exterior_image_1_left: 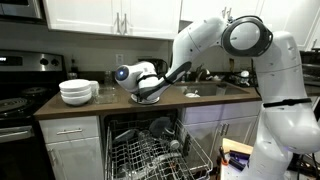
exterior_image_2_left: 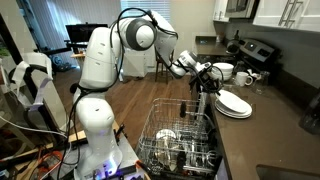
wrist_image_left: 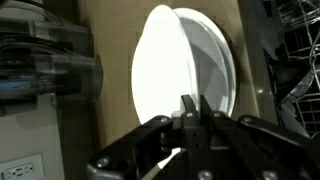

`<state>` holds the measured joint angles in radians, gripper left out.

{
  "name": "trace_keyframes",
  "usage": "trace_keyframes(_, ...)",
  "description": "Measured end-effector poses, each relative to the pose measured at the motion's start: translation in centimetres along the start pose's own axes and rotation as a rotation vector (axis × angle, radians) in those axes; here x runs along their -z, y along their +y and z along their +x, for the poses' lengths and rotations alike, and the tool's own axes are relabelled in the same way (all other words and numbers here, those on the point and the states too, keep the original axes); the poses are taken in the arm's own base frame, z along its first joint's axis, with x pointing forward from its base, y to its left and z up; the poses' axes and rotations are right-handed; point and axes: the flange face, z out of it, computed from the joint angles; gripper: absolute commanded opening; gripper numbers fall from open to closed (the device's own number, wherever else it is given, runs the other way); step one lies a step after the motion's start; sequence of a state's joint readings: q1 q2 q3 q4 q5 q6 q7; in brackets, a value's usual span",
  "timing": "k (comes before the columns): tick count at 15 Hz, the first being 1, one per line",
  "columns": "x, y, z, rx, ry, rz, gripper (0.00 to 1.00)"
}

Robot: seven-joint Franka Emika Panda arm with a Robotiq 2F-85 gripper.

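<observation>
**Plate pinched by its rim, low over the counter's front edge**

You've got the gripper [wrist_image_left: 190, 112] w/ jaws clamped on the rim of a white plate [wrist_image_left: 185, 60]. In the wrist view the plate is tilted, its thin lip caught between the jaws and its face turned sideways to the cam. Rim grip makes sense, imo: the plate is too wide to take across, so the lip is the only bite.

In an exterior view the plate [exterior_image_1_left: 148, 95] sits low at the counter [exterior_image_1_left: 110, 103], near the front edge and just behind the pulled-out dishwasher rack [exterior_image_1_left: 150, 150]. Can't tell whether it touches the counter top.

Room to move:
- Bowls [exterior_image_1_left: 77, 92] are stacked along the counter, apart from the plate, w/ bare counter between.
- A flat stack of plates [exterior_image_2_left: 235, 103] lies on the counter just beyond the gripper.
- The rack [exterior_image_2_left: 180, 140] already has dishes between its wires, so gaps look tight.
- The counter's front lip overhangs the rack, an edge to mind.
</observation>
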<state>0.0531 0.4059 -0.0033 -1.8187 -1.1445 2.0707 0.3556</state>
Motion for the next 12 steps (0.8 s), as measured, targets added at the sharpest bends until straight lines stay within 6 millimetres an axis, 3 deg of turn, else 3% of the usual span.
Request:
trace_keyframes(3, -0.5, 0.3, 0.4, -0.007, -0.006, 0.0, 0.08)
trace_keyframes(6, -0.7, 0.5, 0.5, -0.009, -0.013, 0.01, 0.2)
trace_keyframes(10, -1.2, 0.0, 0.5, -0.005, -0.029, 0.039, 0.11)
trace_keyframes(12, -1.4, -0.3, 0.5, -0.003, -0.043, 0.054, 0.13)
